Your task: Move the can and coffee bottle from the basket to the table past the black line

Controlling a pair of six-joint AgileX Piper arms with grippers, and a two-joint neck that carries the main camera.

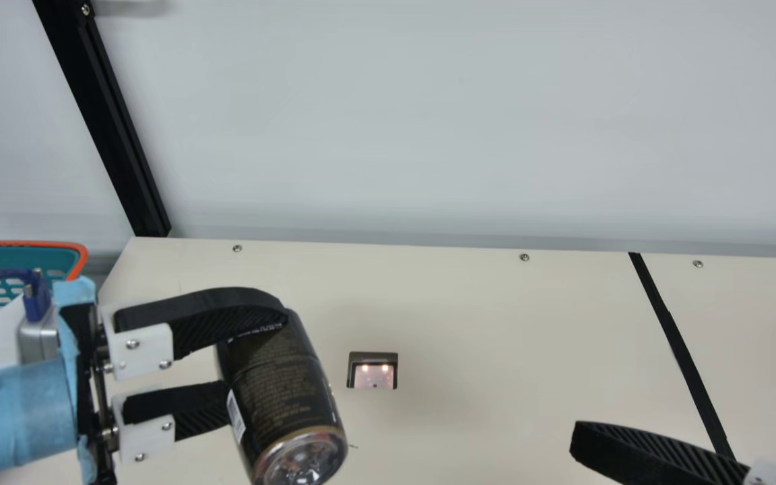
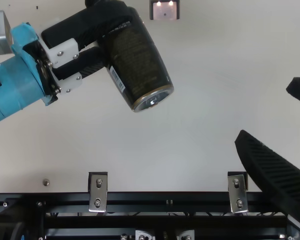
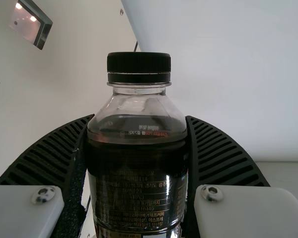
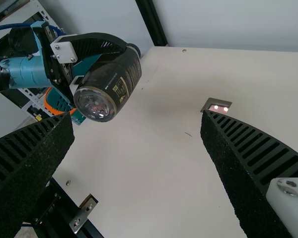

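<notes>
My left gripper (image 1: 253,364) is shut around the dark coffee bottle (image 1: 280,397), holding it tilted above the table with its clear base toward the viewer. In the left wrist view the coffee bottle (image 3: 137,163) stands between both pads of the left gripper (image 3: 139,148), black cap outward. At the main view's lower right is my right gripper (image 1: 657,448), one finger showing; the right wrist view has the right gripper (image 4: 137,124) open with nothing between its fingers. The black line (image 1: 681,350) runs down the table's right part. The basket (image 1: 78,256) is at the far left, partly behind the left arm.
A small recessed fixture with lights (image 1: 373,370) sits in the middle of the cream table (image 1: 482,303). Along the near edge in the top view runs a black frame rail (image 2: 140,199) with metal brackets (image 2: 97,192). A black post (image 1: 112,135) rises at the back left.
</notes>
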